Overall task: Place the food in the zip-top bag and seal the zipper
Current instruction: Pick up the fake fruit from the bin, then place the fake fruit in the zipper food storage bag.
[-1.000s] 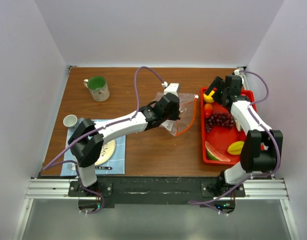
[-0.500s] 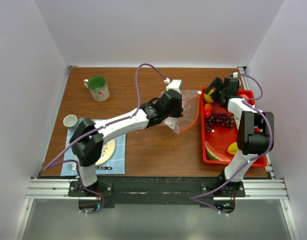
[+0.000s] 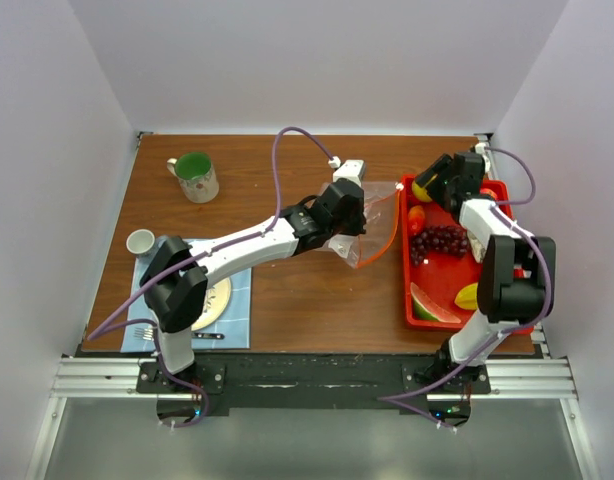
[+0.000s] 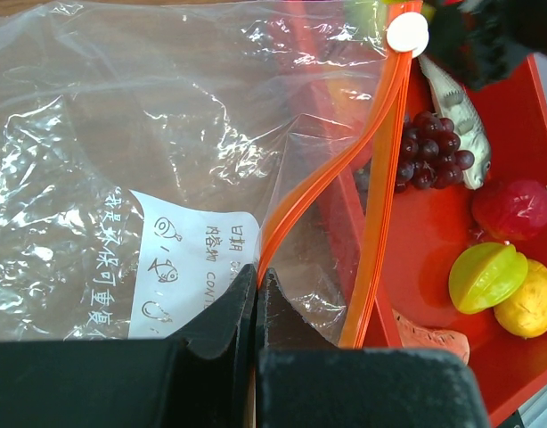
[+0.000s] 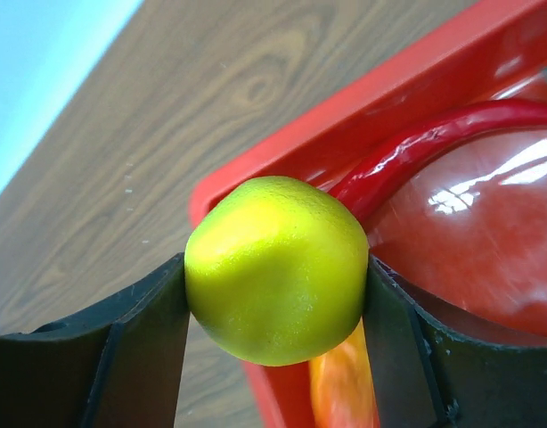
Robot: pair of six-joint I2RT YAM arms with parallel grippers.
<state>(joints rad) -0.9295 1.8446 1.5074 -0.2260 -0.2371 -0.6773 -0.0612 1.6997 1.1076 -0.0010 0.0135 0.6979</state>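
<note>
My left gripper (image 3: 353, 226) is shut on the edge of the clear zip-top bag (image 3: 375, 222), pinching it beside the orange zipper (image 4: 380, 169) and holding the mouth up next to the red tray (image 3: 455, 282). In the left wrist view its jaws (image 4: 257, 278) meet on the plastic. At the tray's far left corner my right gripper (image 3: 425, 188) has both fingers against a yellow lemon (image 5: 275, 267). In the tray lie purple grapes (image 3: 439, 240), a silver fish (image 4: 456, 111), a red apple (image 4: 514, 207), a green fruit (image 4: 485, 275), an orange (image 3: 416, 213) and a watermelon wedge (image 3: 432, 303).
A green mug (image 3: 195, 177) stands at the far left of the table. A small white cup (image 3: 140, 242) and a cream plate (image 3: 215, 300) on a blue mat sit near the left arm's base. The tray's raised rim (image 5: 389, 116) runs just beneath the lemon.
My right gripper has narrowed from wide open onto the lemon. The left arm has barely moved and still holds the bag in place.
</note>
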